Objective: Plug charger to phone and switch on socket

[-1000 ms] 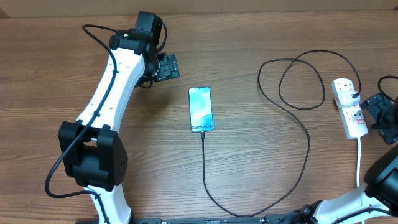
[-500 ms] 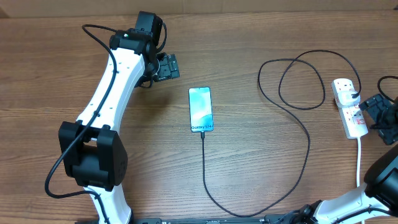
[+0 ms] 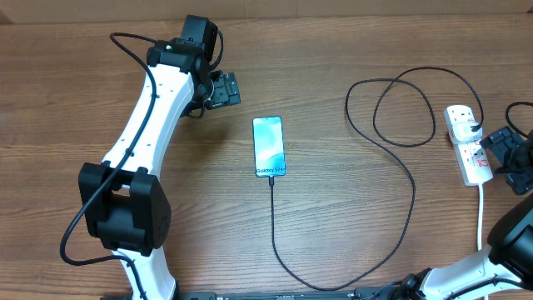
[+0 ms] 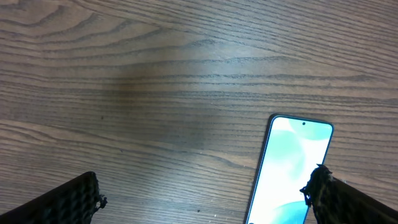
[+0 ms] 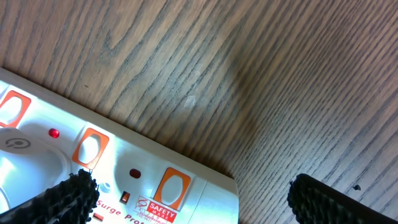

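Observation:
The phone (image 3: 268, 147) lies flat mid-table with its blue-teal screen up. The thin black charger cable (image 3: 411, 197) meets the phone's near end, curves right and loops up to the white socket (image 3: 470, 163) at the right edge. My left gripper (image 3: 226, 89) is open and empty, up and left of the phone. In the left wrist view the phone (image 4: 287, 167) lies by the right finger of that gripper (image 4: 202, 202). My right gripper (image 3: 494, 145) is open beside the socket. In the right wrist view that gripper (image 5: 193, 199) straddles the socket's end (image 5: 205, 196) with its orange switches.
The socket's white cord (image 3: 481, 215) runs toward the near edge. A small red light (image 5: 54, 132) glows on the socket. The cable's loops (image 3: 403, 108) lie left of the socket. Bare wooden table (image 3: 350, 58) lies around.
My right gripper has stayed still beside the socket. The left arm, phone and cable have not moved.

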